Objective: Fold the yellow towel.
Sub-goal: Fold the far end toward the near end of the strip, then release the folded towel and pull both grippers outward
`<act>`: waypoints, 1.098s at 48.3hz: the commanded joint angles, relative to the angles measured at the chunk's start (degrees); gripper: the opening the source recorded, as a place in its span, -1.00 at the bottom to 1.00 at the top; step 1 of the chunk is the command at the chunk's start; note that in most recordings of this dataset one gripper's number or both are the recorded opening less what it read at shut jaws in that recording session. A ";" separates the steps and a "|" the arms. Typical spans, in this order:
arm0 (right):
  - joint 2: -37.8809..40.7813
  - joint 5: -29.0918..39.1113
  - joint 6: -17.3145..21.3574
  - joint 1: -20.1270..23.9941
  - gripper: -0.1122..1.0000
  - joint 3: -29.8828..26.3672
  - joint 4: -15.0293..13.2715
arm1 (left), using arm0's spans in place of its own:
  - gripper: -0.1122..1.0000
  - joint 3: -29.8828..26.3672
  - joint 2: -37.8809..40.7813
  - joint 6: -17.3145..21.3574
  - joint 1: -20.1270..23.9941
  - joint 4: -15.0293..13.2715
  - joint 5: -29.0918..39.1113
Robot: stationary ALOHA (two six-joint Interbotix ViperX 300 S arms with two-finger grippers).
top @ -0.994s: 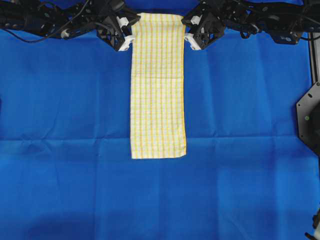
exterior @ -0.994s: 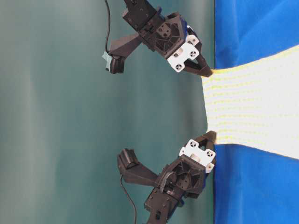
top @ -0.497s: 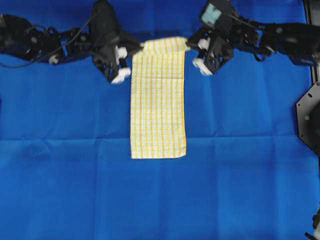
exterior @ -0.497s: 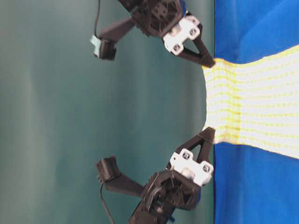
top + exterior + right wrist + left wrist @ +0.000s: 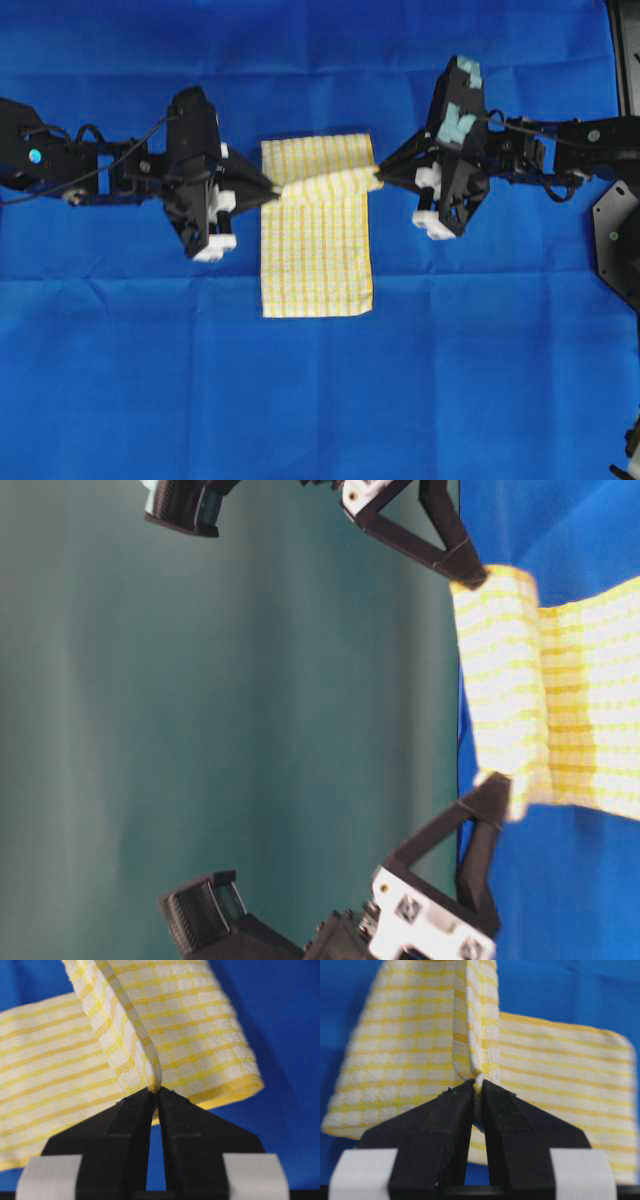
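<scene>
Both pairs of jaws are pinched tight on cloth: the left gripper clamps one corner of the yellow towel and the right gripper clamps the opposite corner of the same short end. That gripped end is lifted off the blue sheet and carried over the part lying flat, so the towel bends back on itself in a raised loop. Its free end lies flat near the middle of the sheet, well apart from every edge. In each wrist view the black fingertips meet on the hem.
</scene>
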 commanded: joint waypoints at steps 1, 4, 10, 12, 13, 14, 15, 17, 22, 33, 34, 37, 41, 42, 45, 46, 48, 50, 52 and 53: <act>-0.97 -0.35 0.00 2.37 -0.73 -0.18 0.97 | -0.73 -0.18 -1.32 -0.53 -2.72 0.00 -0.09; -0.97 -0.26 0.00 3.96 -0.73 -0.09 1.41 | -0.73 -0.26 -1.14 -0.70 -4.57 0.09 -0.18; -0.97 -0.09 -0.09 5.89 -0.73 0.00 2.11 | -0.73 -0.97 -0.62 -0.70 -7.73 0.00 -0.26; -0.79 0.00 -0.09 6.33 -0.73 -0.09 2.11 | -0.73 -1.05 -0.44 -0.70 -8.44 0.00 -0.18; -0.70 -0.09 0.00 6.59 -0.73 -0.09 2.20 | -0.73 -1.05 -0.44 -0.70 -8.61 0.00 -0.18; -0.62 -0.09 -0.09 6.68 -0.73 -0.09 2.11 | -0.73 -1.05 -0.35 -0.70 -8.70 0.00 -0.26; -0.62 -0.09 -0.09 6.77 -0.73 -0.18 2.20 | -0.73 -1.05 -0.44 -0.70 -8.79 0.00 -0.18; -0.35 -0.09 -0.09 7.03 -0.73 -0.26 2.20 | -0.73 -0.88 -0.44 -0.70 -8.79 0.00 -0.18; 0.53 -0.35 -0.09 7.91 -0.73 -0.35 2.20 | -0.73 -0.97 -0.35 -0.70 -8.79 0.00 -0.18; 3.87 -0.35 -0.09 10.37 -0.73 -0.62 2.64 | -0.73 -0.88 2.81 -0.79 -9.23 0.00 -0.62; 4.04 -0.35 -0.09 10.63 -0.73 -0.70 2.72 | -0.73 -0.88 3.16 -0.79 -9.32 0.00 -0.70; 4.57 -0.44 -0.09 11.25 -0.73 -0.88 2.81 | -0.73 -1.14 4.39 -0.79 -9.76 0.00 -1.49; 5.01 -0.79 0.00 12.22 -0.73 -1.14 2.90 | -0.73 -1.32 5.54 -0.79 -10.72 0.00 -2.37; 5.01 -0.88 -0.09 12.39 -0.73 -1.14 2.90 | -0.73 -1.41 5.63 -0.79 -10.99 0.00 -2.46; 5.19 -1.14 -0.09 12.92 -0.73 -1.23 2.90 | -0.73 -1.67 5.80 -0.79 -11.95 0.00 -2.46; 5.27 -1.23 -0.09 13.10 -0.73 -1.23 2.90 | -0.73 -1.76 5.80 -0.79 -12.13 0.00 -2.46; 5.45 -1.32 -0.09 13.36 -0.73 -1.23 2.90 | -0.73 -1.76 5.89 -0.79 -12.39 0.00 -2.37; 5.63 -1.32 -0.09 13.45 -0.73 -1.41 2.90 | -0.73 -1.85 5.89 -0.79 -12.48 0.09 -2.37; 5.71 -1.41 0.00 13.54 -0.73 -1.49 2.90 | -0.73 -1.85 5.89 -0.79 -12.48 0.00 -2.37; 5.80 -1.41 -0.09 13.54 -0.73 -1.49 2.90 | -0.73 -1.85 5.89 -0.79 -12.48 0.00 -2.46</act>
